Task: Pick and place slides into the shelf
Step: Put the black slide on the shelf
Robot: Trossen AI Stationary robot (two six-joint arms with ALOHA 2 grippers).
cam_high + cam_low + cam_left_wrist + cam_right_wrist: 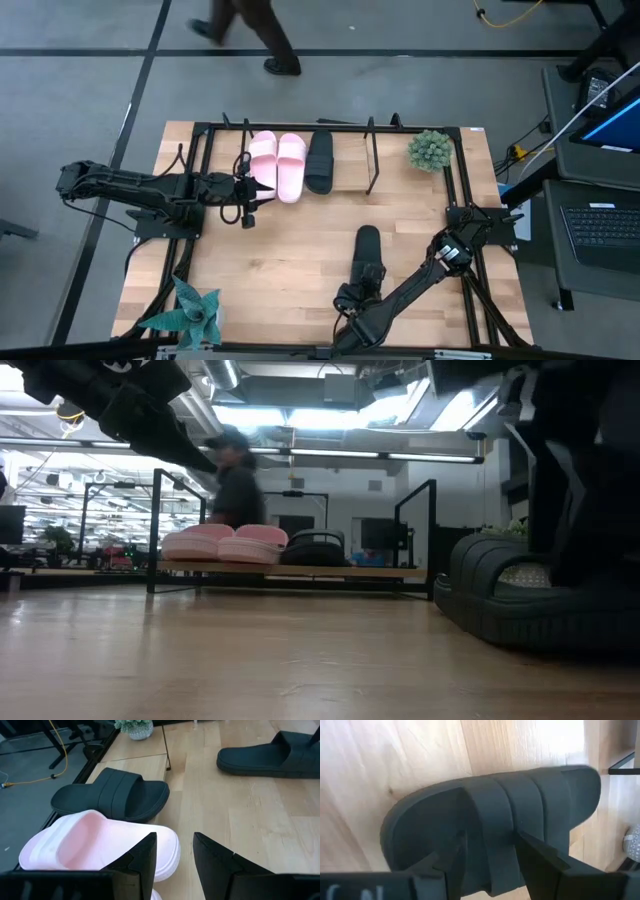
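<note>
Two pale pink slides [277,165] and one black slide [319,160] lie side by side on the shelf [400,160] along the table's far side; the low view shows them on its board [330,571]. A second black slide [367,248] lies flat on the tabletop, near the middle. My left gripper [174,857] is open, just on the near side of the pink slide [95,842], with the shelved black slide [115,795] beyond. My right gripper [492,857] is open, low over the tabletop black slide [490,815], one finger over its open footbed and the other over its strap. My right gripper comes down on the black slide from above, its fingers [540,860] straddling one edge of the ribbed strap [492,810]. Whether they touch the strap, I cannot tell. The slide lies with its sole flat on the table [520,610].
A small potted plant [430,150] stands at the shelf's right end, and a teal spiky plant [192,315] at the table's near left corner. Thin black shelf rods [372,160] rise beside the vacant slot. A person [250,30] walks beyond the far edge.
</note>
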